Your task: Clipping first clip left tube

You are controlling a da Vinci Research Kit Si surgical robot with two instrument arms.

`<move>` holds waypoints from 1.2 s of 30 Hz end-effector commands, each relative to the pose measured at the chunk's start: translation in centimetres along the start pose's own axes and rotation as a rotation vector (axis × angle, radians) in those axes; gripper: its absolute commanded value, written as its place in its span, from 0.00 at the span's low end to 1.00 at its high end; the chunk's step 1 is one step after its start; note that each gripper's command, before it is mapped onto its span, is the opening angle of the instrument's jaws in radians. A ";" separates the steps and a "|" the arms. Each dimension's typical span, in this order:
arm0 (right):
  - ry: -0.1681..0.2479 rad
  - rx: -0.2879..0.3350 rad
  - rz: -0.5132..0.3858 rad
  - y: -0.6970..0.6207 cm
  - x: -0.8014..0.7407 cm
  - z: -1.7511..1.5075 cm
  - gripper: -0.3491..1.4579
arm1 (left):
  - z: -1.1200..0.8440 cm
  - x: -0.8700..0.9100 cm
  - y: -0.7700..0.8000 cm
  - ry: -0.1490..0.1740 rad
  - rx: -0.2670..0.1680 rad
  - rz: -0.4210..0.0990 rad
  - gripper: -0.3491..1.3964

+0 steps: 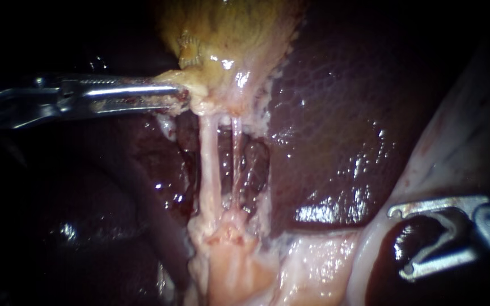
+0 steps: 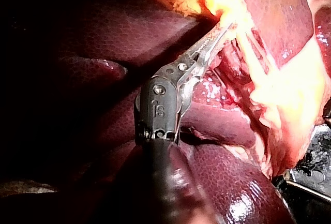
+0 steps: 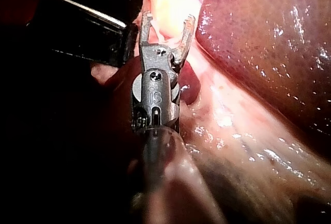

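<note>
The yellowish gallbladder (image 1: 228, 39) hangs at the top of the endoscope view. My left instrument (image 1: 180, 96) is shut on the pale tissue at its lower edge, and the left wrist view shows the same hold (image 2: 220, 30). Two pale tubes run down from there, a thicker left tube (image 1: 210, 164) and a thinner right tube (image 1: 237, 158), both bare. My right instrument (image 1: 399, 243) sits low on the right, well away from the tubes. Its hooked jaws stand open with a pale V-shaped clip between them, and they are also open in the right wrist view (image 3: 166, 23).
Dark red liver (image 1: 336, 113) fills the right of the tubes, with more liver (image 1: 86, 226) in shadow at lower left. Pale fatty tissue (image 1: 313, 260) spreads below the tubes. A dark shaft (image 3: 77, 25) crosses beside my right instrument's jaws.
</note>
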 end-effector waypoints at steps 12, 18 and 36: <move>0.000 0.001 0.000 0.00 0.00 0.01 0.47 | -0.63 0.49 0.04 0.023 0.006 -0.027 0.00; 0.000 -0.001 0.001 0.01 0.02 0.04 0.47 | -0.81 0.56 0.09 0.036 0.009 -0.031 0.00; 0.062 -0.030 0.087 0.30 0.73 1.11 0.47 | -0.82 0.50 0.11 0.036 0.011 -0.027 0.00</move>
